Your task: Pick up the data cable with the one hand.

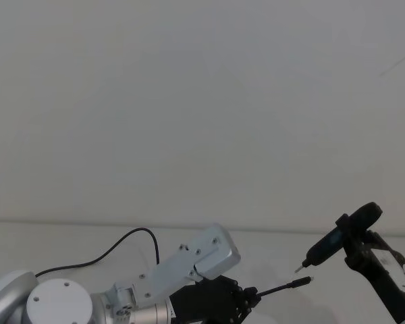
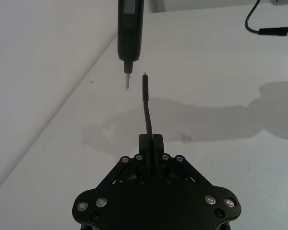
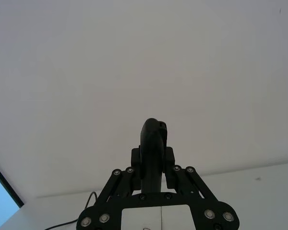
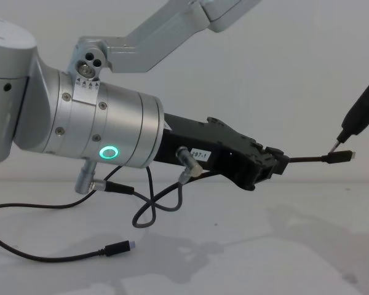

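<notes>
Reaching level across the chest view toward 3 o'clock, the left arm's thick silver wrist cylinder with its green ring light carries the black angular two-finger left gripper (image 4: 277,163). Its fingers are closed tight on the long, thin black data cable (image 4: 307,160) a little behind one plug. That free end juts straight out from the fingertips, clear of the white table (image 4: 246,246). Another length lies slack on the table at 7 o'clock, ending in a silver-tipped plug. At 2 o'clock the black linkage right gripper (image 3: 152,160) clamps a slim dark pointed-tip tool (image 4: 364,107). The tool is tilted tip-down just beside the held plug, and the left wrist view shows a small gap between them.
</notes>
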